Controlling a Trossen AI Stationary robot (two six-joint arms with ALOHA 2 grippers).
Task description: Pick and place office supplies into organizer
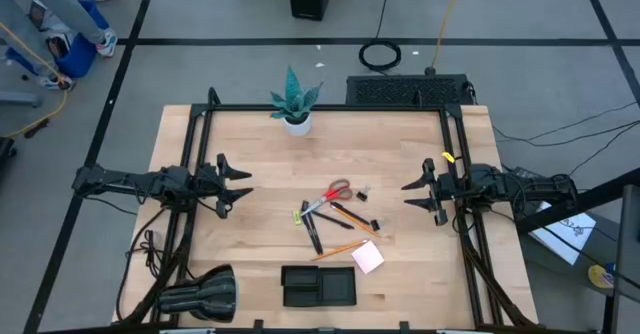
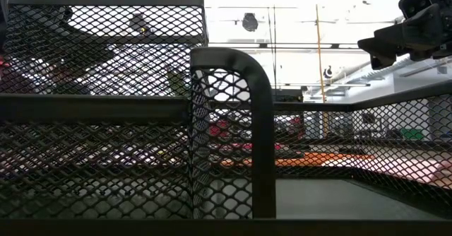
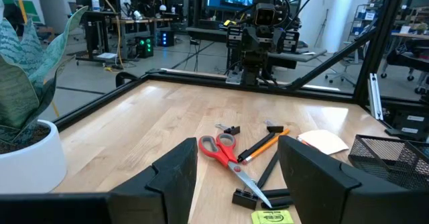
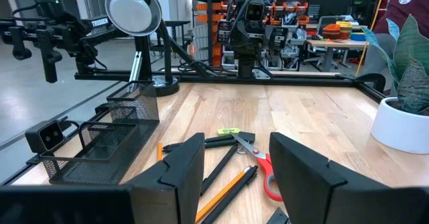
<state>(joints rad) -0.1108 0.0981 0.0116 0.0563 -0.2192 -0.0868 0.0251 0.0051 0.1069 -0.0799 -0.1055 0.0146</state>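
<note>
Scissors (image 1: 337,191) and pens (image 1: 316,236) mid-table, between left gripper (image 1: 238,185) and right gripper (image 1: 415,194); both spread apart, untouched.

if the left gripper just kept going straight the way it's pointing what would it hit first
Possibly the right gripper, facing it across the red-handled scissors and the black pens. The open left gripper is well above the table, so it might pass over them.

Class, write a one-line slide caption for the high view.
Both open grippers, left and right, wait either side of scattered office supplies, with the empty organizer near the table edge.
</note>
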